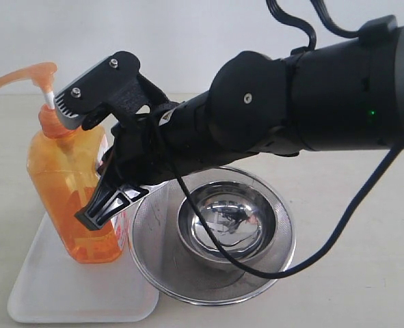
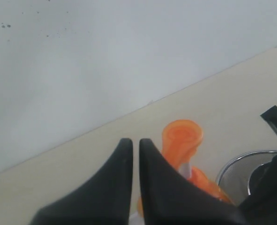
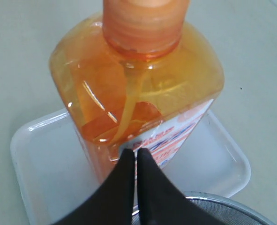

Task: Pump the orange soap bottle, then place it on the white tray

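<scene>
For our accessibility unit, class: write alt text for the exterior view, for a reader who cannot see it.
An orange soap bottle stands upright on a white tray, while a black robot arm reaches in from the right, its shut fingers low by the bottle's side. Beside the tray sits a steel mesh strainer holding a bowl.

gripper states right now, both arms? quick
Left gripper: closed, holding nothing.
Right gripper: closed, holding nothing, fingertips in front of the orange soap bottle.
</scene>
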Tool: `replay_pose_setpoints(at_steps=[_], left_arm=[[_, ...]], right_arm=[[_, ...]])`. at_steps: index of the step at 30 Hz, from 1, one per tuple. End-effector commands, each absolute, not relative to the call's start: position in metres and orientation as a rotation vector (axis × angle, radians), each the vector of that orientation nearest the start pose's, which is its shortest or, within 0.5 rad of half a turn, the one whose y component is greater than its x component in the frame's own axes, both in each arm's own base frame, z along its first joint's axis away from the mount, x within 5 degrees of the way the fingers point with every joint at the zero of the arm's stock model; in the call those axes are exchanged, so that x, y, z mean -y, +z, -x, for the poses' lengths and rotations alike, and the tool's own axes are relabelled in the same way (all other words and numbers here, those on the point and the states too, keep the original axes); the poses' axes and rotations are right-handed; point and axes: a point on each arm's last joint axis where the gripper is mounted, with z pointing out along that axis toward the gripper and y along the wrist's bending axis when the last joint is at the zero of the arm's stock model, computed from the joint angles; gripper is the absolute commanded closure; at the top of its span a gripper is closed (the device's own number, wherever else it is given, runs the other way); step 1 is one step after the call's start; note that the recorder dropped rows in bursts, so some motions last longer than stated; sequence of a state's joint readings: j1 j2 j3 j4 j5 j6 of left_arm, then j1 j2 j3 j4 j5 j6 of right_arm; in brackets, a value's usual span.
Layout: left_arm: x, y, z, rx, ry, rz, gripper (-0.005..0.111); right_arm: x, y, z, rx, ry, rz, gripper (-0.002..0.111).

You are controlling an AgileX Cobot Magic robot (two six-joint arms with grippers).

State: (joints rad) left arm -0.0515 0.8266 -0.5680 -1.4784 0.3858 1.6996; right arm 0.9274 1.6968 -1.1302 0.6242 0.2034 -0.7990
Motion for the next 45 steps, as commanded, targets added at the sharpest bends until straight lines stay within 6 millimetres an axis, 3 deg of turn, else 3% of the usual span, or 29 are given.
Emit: replay_pose_setpoints(at_steps=[1,22,45], left_arm=[[0.038,0.318,-0.17,-1.72,-0.172,-0.472,0.102],[0.042,0.306,-0.176,-1.787,-0.211,-0.533,0.102],[0.053,0.305,-0.169,-1.803,-0.385,-0.58,0.102]], right_arm=[[-0.309,0.251,-0.217,-1.877,0.536,1.253,0.108],[-0.308,0.251,-0.217,-1.877,0.535,1.261,0.108],[-0.308,0.251,-0.217,-1.874,0.533,1.26,0.108]])
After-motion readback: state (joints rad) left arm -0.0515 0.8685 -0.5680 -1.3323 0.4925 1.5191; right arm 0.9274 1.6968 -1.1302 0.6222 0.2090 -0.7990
